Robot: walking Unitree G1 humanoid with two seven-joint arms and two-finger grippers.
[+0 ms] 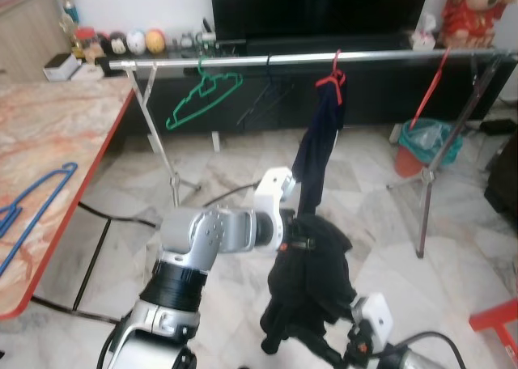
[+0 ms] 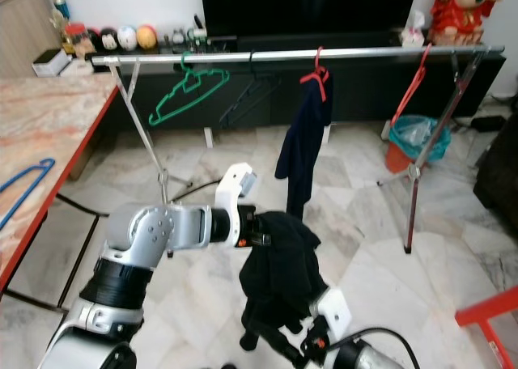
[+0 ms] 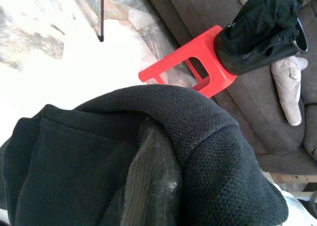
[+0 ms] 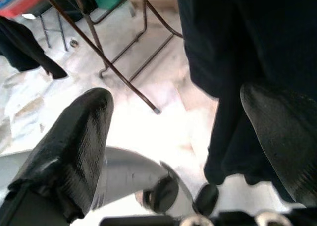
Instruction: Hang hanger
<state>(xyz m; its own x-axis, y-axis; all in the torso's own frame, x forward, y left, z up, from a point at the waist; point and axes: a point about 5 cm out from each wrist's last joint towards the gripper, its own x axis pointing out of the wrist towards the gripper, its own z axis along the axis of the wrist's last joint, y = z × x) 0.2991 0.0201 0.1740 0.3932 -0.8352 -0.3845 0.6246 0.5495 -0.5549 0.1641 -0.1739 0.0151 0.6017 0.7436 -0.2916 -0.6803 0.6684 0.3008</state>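
Black knit garment (image 1: 312,264) hangs bunched mid-air over the marble floor (image 1: 218,159), in front of the silver clothes rail (image 1: 299,58). I see left tool (image 3: 151,181) buried in its fabric, clamped on it. Right tool (image 4: 183,137) fingers apart, at garment's lower edge.

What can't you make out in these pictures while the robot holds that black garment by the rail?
- Left gripper: its fingers are buried in the black garment in the eye views, so their state is unreadable.
- Any hanger inside the garment: covered by cloth.
- Blue hanger on the table: cut off by the left eye view's edge.
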